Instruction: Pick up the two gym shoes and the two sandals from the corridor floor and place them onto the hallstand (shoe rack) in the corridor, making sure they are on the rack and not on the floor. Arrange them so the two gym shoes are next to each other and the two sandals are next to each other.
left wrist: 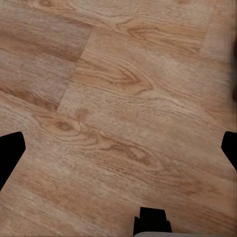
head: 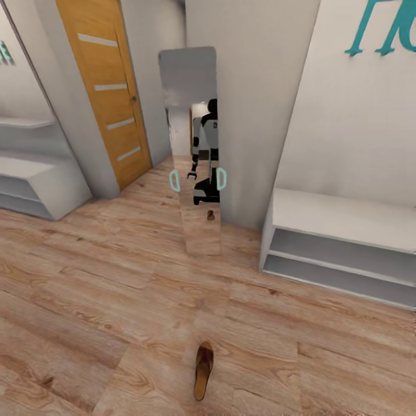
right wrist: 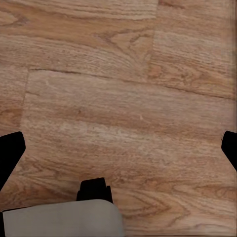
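One brown sandal (head: 203,370) lies on the corridor floor (head: 104,289) near the lower middle of the head view, toe pointing away from me. The hallstand (head: 341,242) stands at the right against the wall, its bench top and two open shelves bare. The gym shoes and the other sandal are out of view. My left gripper (left wrist: 118,148) hangs open over bare wood planks, black fingertips (left wrist: 10,150) spread at the picture's sides. My right gripper (right wrist: 118,148) is open too, above bare floor, with nothing between its fingertips (right wrist: 10,150).
A tall mirror (head: 193,150) leans on the wall corner ahead and reflects me. An orange wooden door (head: 107,86) is at the back left. A second pale unit (head: 34,179) stands at the far left. Teal wall letters (head: 381,26) hang above the hallstand.
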You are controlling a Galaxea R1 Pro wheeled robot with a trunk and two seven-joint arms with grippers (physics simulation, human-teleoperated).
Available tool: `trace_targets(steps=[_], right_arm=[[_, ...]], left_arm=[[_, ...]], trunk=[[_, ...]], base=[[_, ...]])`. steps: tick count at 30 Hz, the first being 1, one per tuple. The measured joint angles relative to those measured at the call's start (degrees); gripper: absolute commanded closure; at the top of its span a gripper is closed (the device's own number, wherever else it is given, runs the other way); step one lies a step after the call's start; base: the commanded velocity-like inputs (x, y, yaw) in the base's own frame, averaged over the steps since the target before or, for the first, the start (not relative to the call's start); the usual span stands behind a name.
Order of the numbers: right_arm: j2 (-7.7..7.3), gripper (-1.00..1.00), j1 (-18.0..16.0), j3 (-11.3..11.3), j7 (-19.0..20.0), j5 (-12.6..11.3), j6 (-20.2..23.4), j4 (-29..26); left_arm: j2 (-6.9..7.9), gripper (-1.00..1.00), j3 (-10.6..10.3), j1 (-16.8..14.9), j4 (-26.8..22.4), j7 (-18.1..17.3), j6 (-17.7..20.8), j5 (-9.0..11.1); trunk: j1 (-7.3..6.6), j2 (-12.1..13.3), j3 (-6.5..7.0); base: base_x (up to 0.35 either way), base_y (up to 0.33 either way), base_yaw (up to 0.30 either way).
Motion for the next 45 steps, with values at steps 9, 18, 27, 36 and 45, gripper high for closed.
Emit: trace_targets(steps=[9,18,27,36,45], right_arm=[[0.0,-1.0,0.0,0.04,0.0,0.02,0.05,-0.02],[0.08,-1.0,0.0,0.12,0.07,1.25,0.08,-0.06],[0.14,-1.0,-0.01,0.17,0.08,4.25,0.06,-0.12],[-0.13,-1.0,-0.25,0.06,0.04,4.7,0.05,-5.17],[-0.3,-1.0,-1.14,0.05,0.11,5.29,0.49,-16.76]], left_arm=[[-0.01,-1.0,-0.09,0.0,-0.01,0.06,-0.01,-0.18],[-0.01,-1.0,0.08,0.01,0.03,0.1,0.0,0.12],[-0.13,-1.0,-0.1,-0.14,-0.28,0.12,0.27,0.06],[-0.18,-1.0,-0.18,-5.28,-0.54,0.18,1.26,0.14],[-0.18,-1.0,-0.3,-13.5,-0.09,0.09,8.88,0.09]], trunk=[[0.0,0.0,-0.53],[0.0,0.0,-0.89],[0.0,0.0,-0.92],[0.0,0.0,-0.92],[0.0,0.0,-0.92]], base=[[0.0,0.0,-0.231],[0.0,-0.119,-0.125],[0.0,-0.037,-0.009],[0.0,-0.003,-0.001],[0.0,0.0,0.0]])
